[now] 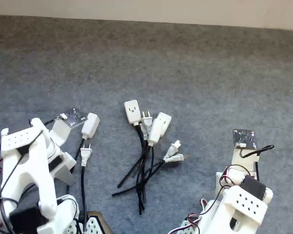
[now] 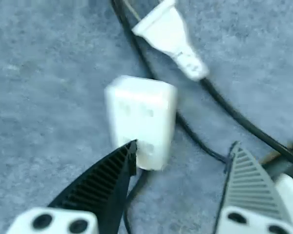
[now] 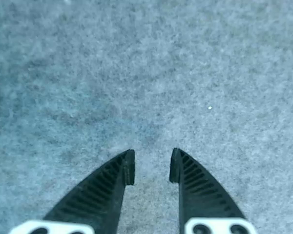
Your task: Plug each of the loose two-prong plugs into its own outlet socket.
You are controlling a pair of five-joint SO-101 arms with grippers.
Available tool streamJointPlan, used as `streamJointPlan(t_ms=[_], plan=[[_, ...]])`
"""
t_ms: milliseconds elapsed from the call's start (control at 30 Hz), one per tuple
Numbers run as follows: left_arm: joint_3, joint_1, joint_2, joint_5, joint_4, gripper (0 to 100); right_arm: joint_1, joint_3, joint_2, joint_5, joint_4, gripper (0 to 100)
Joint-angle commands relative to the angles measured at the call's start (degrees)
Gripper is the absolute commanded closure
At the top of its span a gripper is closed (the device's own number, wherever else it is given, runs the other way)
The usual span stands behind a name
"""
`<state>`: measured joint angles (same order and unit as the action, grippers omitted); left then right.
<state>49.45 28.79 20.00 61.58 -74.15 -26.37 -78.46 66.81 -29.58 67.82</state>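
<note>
My left gripper [image 2: 180,155] is open just above the grey carpet, its black finger [image 2: 121,163] short of the near end of a white outlet socket [image 2: 141,119]. A loose white two-prong plug [image 2: 168,36] on a black cord lies just beyond that socket. In the high view this socket [image 1: 90,125] and plug [image 1: 86,155] lie by the left arm. At the middle lie three more sockets [image 1: 132,111] [image 1: 159,127] and several plugs [image 1: 173,146] with tangled black cords. My right gripper [image 3: 152,162] hovers over bare carpet, its tips a narrow gap apart, holding nothing.
The black cords [image 1: 141,175] fan out from the middle cluster toward the near edge. A black cord [image 2: 244,124] runs past the left gripper's pale finger [image 2: 241,170]. Open carpet [image 1: 210,73] stretches across the far side and between the cluster and the right arm [image 1: 241,200].
</note>
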Motion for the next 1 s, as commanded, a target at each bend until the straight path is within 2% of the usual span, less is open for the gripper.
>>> streamJointPlan(t_ms=[0,267,433,533,700,833,967], plan=[[-1.3,0.3,-4.5,0.8,4.4,71,0.5,0.2,0.7,-0.7,-0.7,87.1],[-1.0,0.3,-8.3,0.9,6.7,71,0.5,0.2,0.7,-0.6,-0.7,87.1],[-1.3,0.7,-4.9,0.9,6.2,71,0.5,0.2,0.7,-0.6,-0.7,87.1],[-1.4,0.3,2.1,1.0,-0.7,71,0.5,0.2,0.7,-0.6,-0.7,87.1],[2.6,-2.4,15.4,6.0,-18.2,71,0.6,0.2,0.7,-0.6,-0.7,87.1],[10.9,-4.4,21.2,6.0,-19.2,71,0.6,0.2,0.7,-0.6,-0.7,87.1],[11.2,-2.9,21.9,6.0,-17.1,71,0.5,0.2,0.7,-0.6,-0.7,87.1]])
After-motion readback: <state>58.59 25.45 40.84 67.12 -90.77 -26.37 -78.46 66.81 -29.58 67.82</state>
